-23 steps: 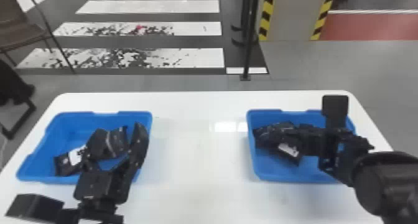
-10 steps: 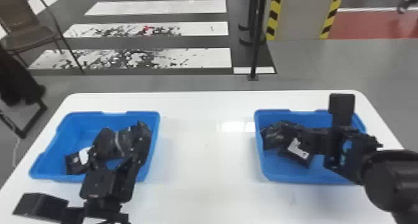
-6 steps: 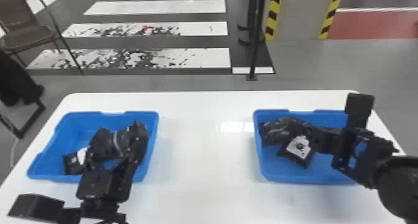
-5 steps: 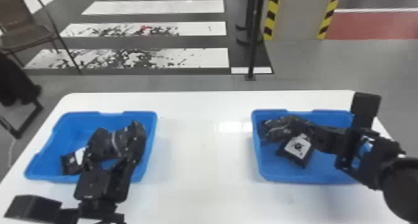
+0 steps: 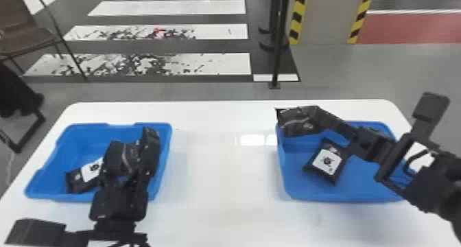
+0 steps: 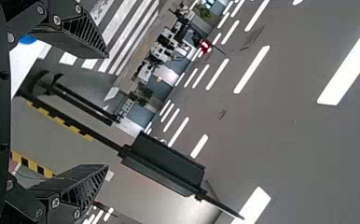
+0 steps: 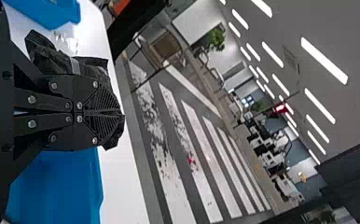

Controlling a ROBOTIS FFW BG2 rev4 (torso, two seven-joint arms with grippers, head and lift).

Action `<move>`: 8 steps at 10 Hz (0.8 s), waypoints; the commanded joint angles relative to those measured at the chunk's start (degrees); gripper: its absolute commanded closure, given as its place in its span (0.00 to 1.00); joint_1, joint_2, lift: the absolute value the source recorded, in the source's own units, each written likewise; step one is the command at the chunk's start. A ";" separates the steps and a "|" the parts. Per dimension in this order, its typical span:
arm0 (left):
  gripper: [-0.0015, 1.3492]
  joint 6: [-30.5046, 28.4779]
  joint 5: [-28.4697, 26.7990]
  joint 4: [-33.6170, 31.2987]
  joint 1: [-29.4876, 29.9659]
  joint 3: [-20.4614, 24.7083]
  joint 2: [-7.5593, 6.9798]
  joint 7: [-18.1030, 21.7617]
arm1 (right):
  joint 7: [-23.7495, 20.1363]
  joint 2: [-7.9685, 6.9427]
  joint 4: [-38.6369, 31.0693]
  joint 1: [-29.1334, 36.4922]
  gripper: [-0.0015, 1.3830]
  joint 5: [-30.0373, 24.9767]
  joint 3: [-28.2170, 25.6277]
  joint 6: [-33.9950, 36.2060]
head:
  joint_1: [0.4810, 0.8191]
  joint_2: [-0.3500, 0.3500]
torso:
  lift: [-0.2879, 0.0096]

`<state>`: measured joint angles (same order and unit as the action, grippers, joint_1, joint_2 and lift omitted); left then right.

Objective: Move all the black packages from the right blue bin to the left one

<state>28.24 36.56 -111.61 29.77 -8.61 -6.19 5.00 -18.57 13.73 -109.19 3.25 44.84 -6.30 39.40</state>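
A grey floor (image 5: 205,91) marked with broad white stripes (image 5: 171,8) runs behind the white surface (image 5: 219,181). Beyond it, yellow and black bands edge a pillar (image 5: 324,20), and a brown chair (image 5: 24,40) is at the far left.

Two blue bins sit well apart on the surface, the left bin (image 5: 73,140) and the right bin (image 5: 295,186).

The left claw (image 5: 133,137) is over the near part of the left bin, its two fingers spread wide with nothing between them. The right claw (image 5: 317,116) reaches over the right bin, towards that bin's far left corner; its fingers are pressed close around a crumpled black package (image 5: 295,121), gripping it at the bin's rim. I cannot tell whether that package touches the rim.

Another black package (image 5: 338,145), bearing a white label (image 5: 327,160), lies tilted on the floor of the right bin. In the left bin are a labelled black package (image 5: 75,184) and, just beside it, a further black package (image 5: 128,159), seen past the left claw and partly hidden by it.
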 commanded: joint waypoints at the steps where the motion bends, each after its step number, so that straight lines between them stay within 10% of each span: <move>1: 0.17 -1.10 9.14 -2.65 -0.25 -5.22 -1.02 0.01 | -1.73 -0.01 0.56 -1.28 0.86 5.66 2.53 -1.43 | 0.63 0.59 | 0.45; 3: 0.17 -4.33 20.91 -6.02 -1.51 -12.65 -2.95 0.01 | -3.84 0.51 2.25 -2.83 0.86 11.49 6.18 -2.28 | 0.63 0.60 | 0.45; 8: 0.17 -6.30 15.43 -6.44 -2.22 -13.22 -3.30 0.01 | -4.81 1.57 5.77 -6.35 0.86 20.40 20.35 -2.84 | 0.63 0.67 | 0.45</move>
<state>22.20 53.34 -118.05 27.67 -22.19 -9.57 5.01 -23.38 15.21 -103.70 -2.77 64.73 12.78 36.69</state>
